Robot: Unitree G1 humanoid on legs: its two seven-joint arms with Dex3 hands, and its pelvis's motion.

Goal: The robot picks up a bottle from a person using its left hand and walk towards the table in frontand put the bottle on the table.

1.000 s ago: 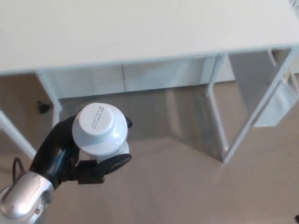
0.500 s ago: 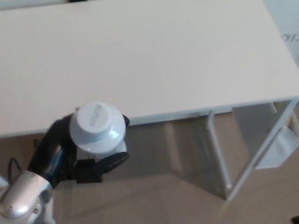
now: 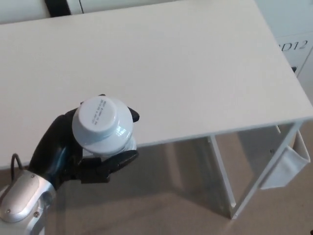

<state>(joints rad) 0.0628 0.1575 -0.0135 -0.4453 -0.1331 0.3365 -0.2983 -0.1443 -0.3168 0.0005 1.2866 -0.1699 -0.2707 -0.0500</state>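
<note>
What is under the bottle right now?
The bottle, held in the left hand, appears over the near edge of the table, with white tabletop beyond and floor nearer. Its own top and the hand cover its base, so what lies directly beneath is hidden.

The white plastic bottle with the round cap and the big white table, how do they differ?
The white plastic bottle is round and small; the white table is a broad, flat rectangle. The bottle is gripped by the robot's black left hand at the table's near edge; the table stands on thin white legs. The bottle's cap bears small print; the tabletop is plain. Both are white.
</note>
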